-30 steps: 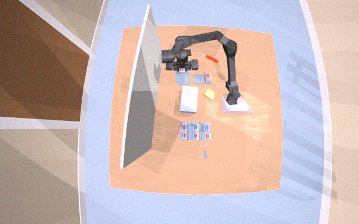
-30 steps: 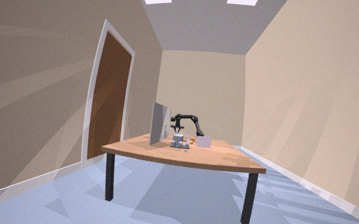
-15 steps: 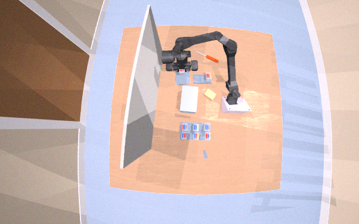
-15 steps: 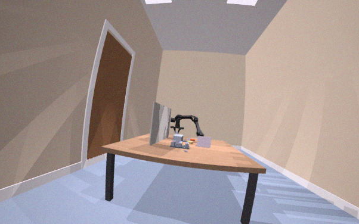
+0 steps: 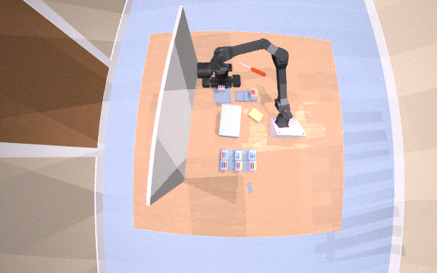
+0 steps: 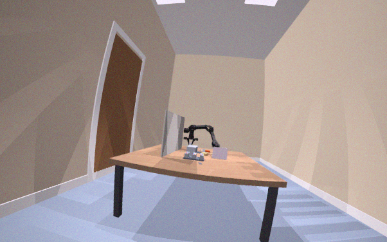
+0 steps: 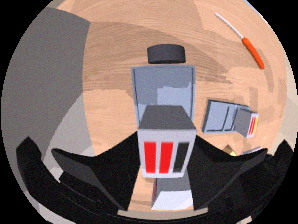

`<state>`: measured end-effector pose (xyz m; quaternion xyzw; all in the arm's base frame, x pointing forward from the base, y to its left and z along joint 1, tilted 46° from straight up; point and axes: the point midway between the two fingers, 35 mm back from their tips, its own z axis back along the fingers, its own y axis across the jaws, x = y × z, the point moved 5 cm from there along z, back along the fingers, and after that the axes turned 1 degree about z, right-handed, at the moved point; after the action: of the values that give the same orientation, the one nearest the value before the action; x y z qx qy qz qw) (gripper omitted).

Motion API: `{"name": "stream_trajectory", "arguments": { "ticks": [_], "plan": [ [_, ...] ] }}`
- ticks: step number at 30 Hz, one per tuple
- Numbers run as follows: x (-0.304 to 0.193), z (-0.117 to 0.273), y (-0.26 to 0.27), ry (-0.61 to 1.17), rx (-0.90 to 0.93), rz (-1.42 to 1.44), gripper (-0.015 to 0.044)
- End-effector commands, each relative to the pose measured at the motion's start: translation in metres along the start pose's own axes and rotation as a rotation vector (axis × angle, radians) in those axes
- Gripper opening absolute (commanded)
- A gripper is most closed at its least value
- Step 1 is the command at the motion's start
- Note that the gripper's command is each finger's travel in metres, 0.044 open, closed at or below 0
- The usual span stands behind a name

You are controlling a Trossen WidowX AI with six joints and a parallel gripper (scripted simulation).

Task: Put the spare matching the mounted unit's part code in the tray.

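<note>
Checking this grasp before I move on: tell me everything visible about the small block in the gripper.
The block is small and boxy, light grey with a dark top and a white label bearing red bars, two showing in the wrist view. It sits clamped between the fingers of the gripper, lifted off the table, roughly level, directly above a flat grey-blue pad. Only the fingers appear to touch it. A third bar, beside the two red ones, is black.
</note>
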<state>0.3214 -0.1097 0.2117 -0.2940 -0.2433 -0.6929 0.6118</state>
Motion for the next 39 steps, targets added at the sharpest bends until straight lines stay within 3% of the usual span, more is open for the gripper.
{"name": "stream_trajectory", "arguments": {
  "ticks": [1,39],
  "plan": [
    [0.001,-0.003,0.000,-0.004,0.001,0.001,0.0000],
    [0.002,-0.031,-0.001,-0.007,0.002,0.000,0.0000]
  ]
}}
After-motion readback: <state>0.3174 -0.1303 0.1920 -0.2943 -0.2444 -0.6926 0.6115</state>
